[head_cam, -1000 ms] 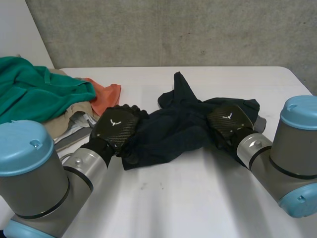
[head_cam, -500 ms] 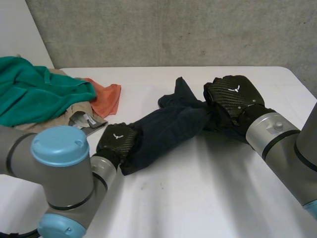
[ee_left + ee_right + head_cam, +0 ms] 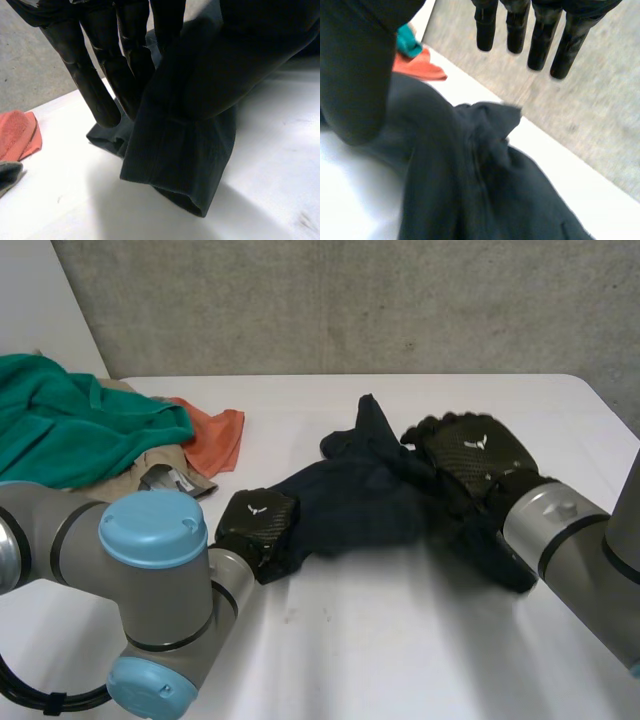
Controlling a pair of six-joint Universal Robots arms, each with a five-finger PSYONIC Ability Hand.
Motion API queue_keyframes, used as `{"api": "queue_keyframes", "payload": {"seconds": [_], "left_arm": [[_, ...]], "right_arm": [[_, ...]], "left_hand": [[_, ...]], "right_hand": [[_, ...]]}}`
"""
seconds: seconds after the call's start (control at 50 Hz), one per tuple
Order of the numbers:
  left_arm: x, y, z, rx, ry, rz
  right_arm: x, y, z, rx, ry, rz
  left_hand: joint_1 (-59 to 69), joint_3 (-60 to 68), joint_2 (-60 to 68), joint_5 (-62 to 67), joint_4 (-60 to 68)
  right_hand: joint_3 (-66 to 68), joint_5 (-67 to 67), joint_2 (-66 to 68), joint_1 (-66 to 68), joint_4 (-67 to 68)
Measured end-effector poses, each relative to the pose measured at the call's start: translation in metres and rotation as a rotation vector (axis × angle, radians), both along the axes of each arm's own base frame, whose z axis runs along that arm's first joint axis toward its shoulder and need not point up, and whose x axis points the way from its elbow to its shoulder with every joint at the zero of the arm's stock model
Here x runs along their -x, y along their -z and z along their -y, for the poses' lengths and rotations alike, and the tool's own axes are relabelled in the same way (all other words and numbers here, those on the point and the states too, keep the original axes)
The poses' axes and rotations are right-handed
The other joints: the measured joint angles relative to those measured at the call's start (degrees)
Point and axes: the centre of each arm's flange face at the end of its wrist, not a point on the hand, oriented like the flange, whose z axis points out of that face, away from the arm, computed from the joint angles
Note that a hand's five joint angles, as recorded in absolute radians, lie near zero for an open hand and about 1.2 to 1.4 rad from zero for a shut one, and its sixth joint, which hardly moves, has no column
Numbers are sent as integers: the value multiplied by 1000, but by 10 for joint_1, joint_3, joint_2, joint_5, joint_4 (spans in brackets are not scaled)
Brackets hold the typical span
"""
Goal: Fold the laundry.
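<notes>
Left hand (image 3: pixel 255 520) pinches dark garment (image 3: pixel 350 502) cuff; right hand (image 3: pixel 475 455) splayed above it; green cloth (image 3: pixel 70 430), orange cloth (image 3: pixel 212 435) far left.

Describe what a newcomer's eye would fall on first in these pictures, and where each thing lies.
First, the crumpled dark navy cloth garment in the middle of the white table, between two black hands: the left hand pinches its ribbed end, the right hand is open over the other. Next, the bright green cloth heap and the orange cloth at the table's far left.
</notes>
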Motion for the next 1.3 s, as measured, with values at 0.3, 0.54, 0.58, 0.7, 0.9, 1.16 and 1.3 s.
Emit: {"api": "queue_keyframes", "payload": {"seconds": [0.3, 0.54, 0.58, 0.7, 0.9, 1.16, 1.3], "left_arm": [[-3, -21, 27, 97, -29, 15], [3, -37, 38, 166, -23, 13], [4, -39, 38, 170, -22, 10], [5, -41, 38, 174, -18, 5], [4, -38, 36, 166, -15, 8], [4, -39, 34, 165, -15, 9], [-2, -57, 26, 175, -15, 4]], "right_arm": [[47, 25, 5, -314, 192, 80], [56, 45, -24, -462, 218, 118], [56, 51, -28, -476, 215, 112], [54, 69, -32, -483, 216, 94], [47, 96, -28, -430, 283, 37], [36, 108, -14, -346, 280, 44], [36, 75, 2, -196, 282, 53]], "left_hand": [[0, 2, 1, 0, 1], [0, 2, 1, 0, 1], [0, 2, 1, 0, 1], [0, 2, 1, 0, 1], [0, 2, 1, 0, 1], [0, 2, 1, 0, 1], [0, 2, 1, 0, 1]], "right_hand": [[-46, -37, -34, -17, -35], [-46, -37, -34, -17, -35], [-46, -37, -34, -17, -35], [-43, -36, -32, -16, -34], [-25, -29, -24, -15, -28], [481, 456, 494, 398, 479], [503, 488, 512, 424, 512]]}}
